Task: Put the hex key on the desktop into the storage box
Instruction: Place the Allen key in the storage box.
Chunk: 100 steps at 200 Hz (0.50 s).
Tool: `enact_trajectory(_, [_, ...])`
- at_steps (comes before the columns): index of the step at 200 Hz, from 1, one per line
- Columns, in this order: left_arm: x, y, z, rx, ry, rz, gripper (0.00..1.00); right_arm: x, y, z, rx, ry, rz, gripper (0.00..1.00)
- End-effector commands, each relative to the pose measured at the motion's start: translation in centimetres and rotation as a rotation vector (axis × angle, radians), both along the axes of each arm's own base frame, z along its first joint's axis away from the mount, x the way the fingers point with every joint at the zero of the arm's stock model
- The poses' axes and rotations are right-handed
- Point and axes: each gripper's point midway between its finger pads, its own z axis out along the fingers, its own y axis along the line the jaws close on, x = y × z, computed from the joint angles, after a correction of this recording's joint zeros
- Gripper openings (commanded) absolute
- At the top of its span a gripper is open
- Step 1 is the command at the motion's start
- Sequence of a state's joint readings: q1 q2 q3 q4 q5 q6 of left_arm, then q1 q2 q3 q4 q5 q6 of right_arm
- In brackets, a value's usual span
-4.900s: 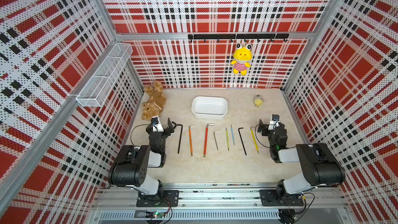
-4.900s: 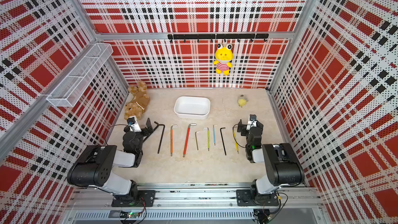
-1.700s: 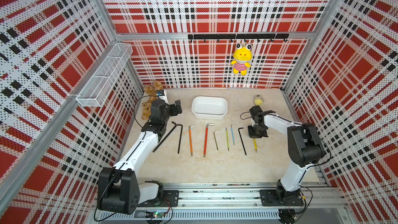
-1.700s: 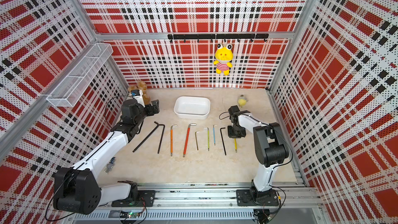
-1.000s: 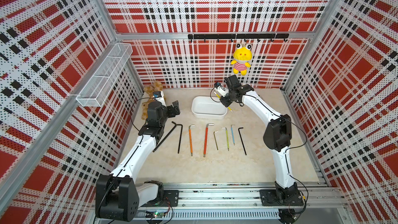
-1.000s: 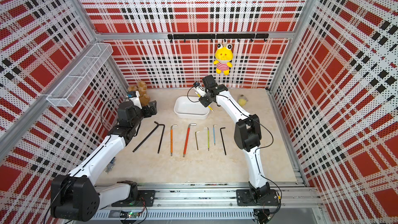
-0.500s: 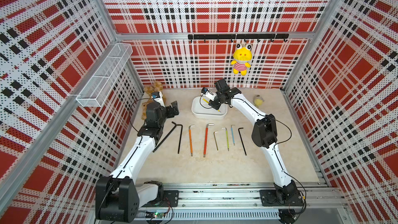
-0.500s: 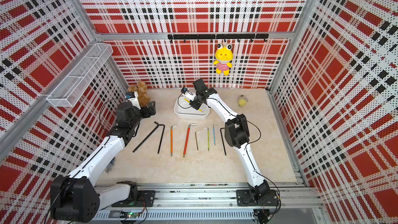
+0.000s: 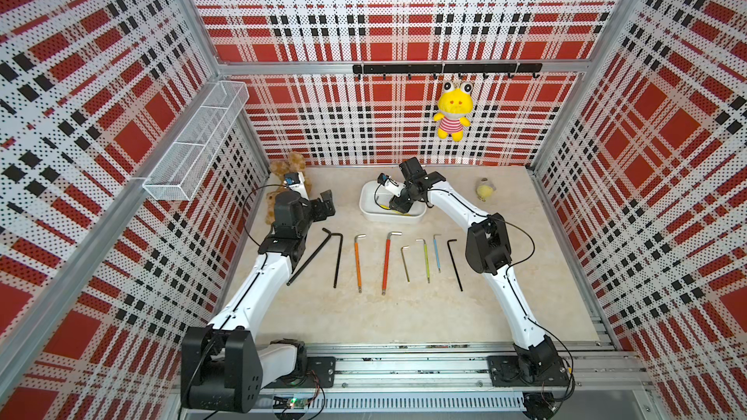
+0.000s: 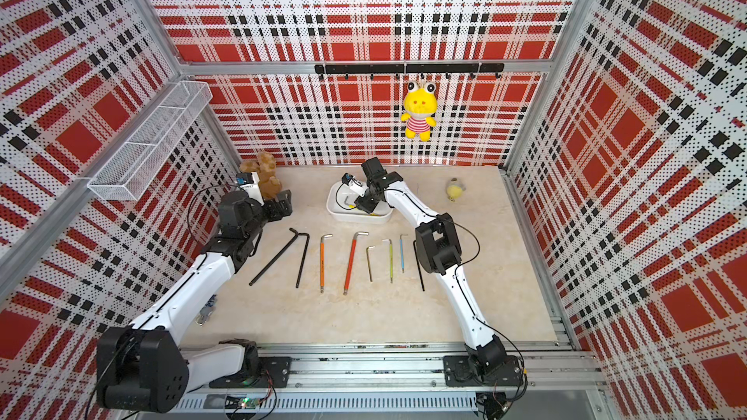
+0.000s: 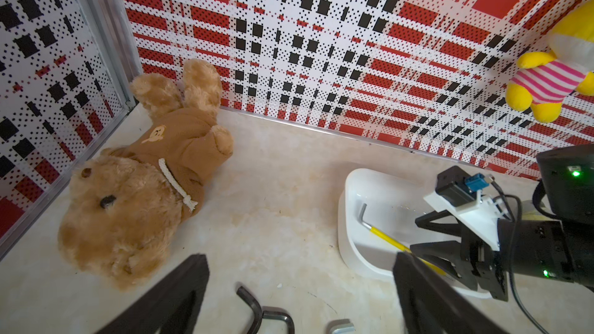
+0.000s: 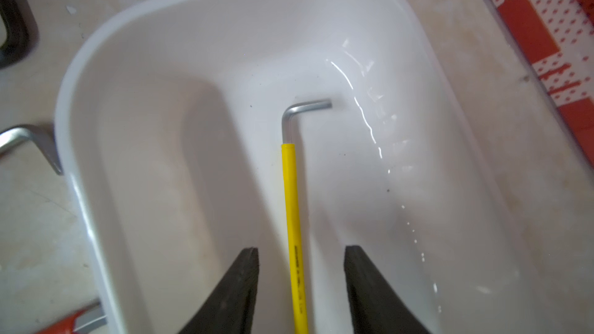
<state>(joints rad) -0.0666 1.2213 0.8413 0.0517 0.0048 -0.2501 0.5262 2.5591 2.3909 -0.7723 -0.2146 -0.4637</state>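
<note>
Right gripper [image 12: 302, 249] hangs inside the box [image 12: 96, 43], which stands near the middle of the desktop's [image 9: 404, 317] back edge. Its jaws are parted about halfway and grip nothing. The yellow key [image 12: 291, 187] lies flat on the box floor between the fingers, clear of both, with its bent steel end toward the box's left end. Judgement: the placing is done in substance and the step in hand is the release and withdrawal. To do it well, the jaws should widen a little more so that neither pad drags the shaft. The wrist should then rise straight up until the fingertips clear the rim before any sideways swing. The tub looks light and glossy, so a knock on its wall could shift it or flip the key out. Left gripper [image 11: 300, 256] is wide open and empty near the teddy [image 11: 138, 187] at the back left corner. Eight keys [image 9: 387, 262] lie in a row across mid-desktop.
</note>
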Motion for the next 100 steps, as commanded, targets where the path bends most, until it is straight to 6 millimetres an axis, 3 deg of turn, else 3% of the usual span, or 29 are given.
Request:
enact_trajectory(1, [0.2,0.2,0.1,-0.005,-0.005,-0.002,0.97,1.3,0.4,1.6,0.039,-0.053,-0.024,0.61])
enact_trajectory(26, [0.1,0.3,0.2,-0.004,-0.007,0.0,0.97,2.1,0.4,4.0,0.082,-0.101,-0.071,0.67])
enact_trajectory(55, [0.1,0.3,0.3,-0.008,-0.009,-0.001,0.97,2.5,-0.2,9.7,0.175,-0.195,-0.159,0.73])
enact_trajectory(77, [0.1,0.2,0.3,-0.011,-0.01,-0.004,0.97,1.8,-1.4,13.3,0.217,-0.24,-0.228,0.75])
enact_trajectory(100, [0.0,0.0,0.5,-0.014,-0.014,-0.013,0.97,0.6,-3.7,15.5,0.217,-0.246,-0.325,0.75])
